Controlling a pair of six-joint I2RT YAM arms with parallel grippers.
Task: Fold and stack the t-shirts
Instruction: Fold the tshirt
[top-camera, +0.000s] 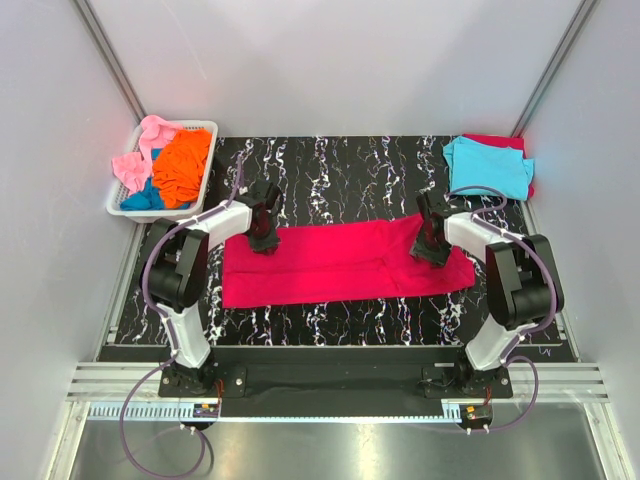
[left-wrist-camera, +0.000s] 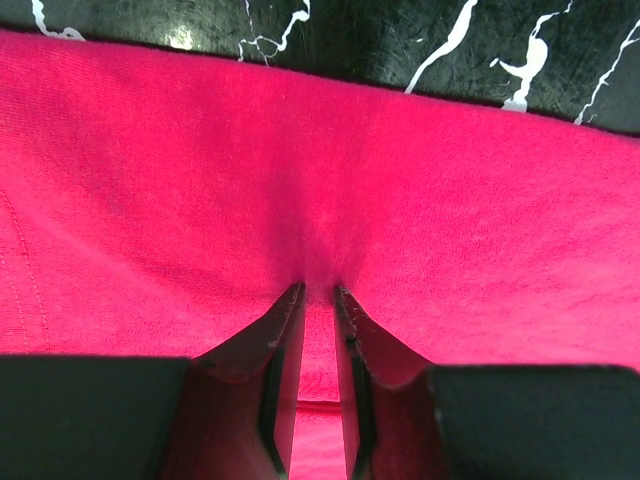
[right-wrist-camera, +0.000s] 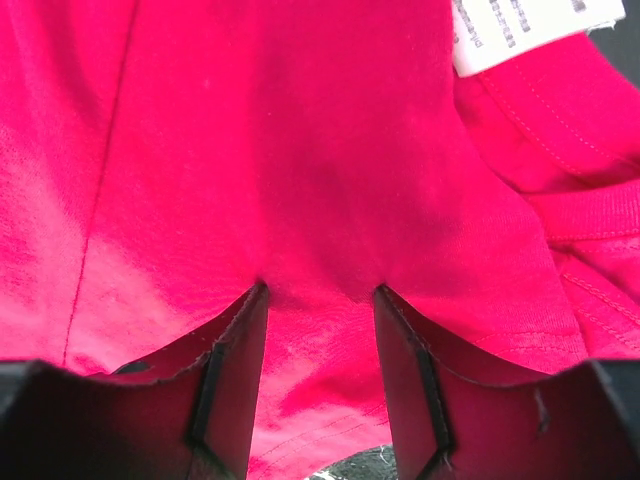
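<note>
Both arms are stretched forward; the left gripper (left-wrist-camera: 320, 294) is pinched onto the crimson-red t-shirt (top-camera: 340, 265), the right gripper (right-wrist-camera: 320, 290) is held parted.

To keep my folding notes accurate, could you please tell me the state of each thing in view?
crimson-red t-shirt: folded into a long band, flat on the table
cyan t-shirt: folded, lying on a red garment
orange t-shirt: crumpled in the basket
pink t-shirt: crumpled in the basket
blue t-shirt: crumpled, mostly buried
left hand: shut on the crimson-red t-shirt
right hand: open, tips on the crimson-red t-shirt
</note>
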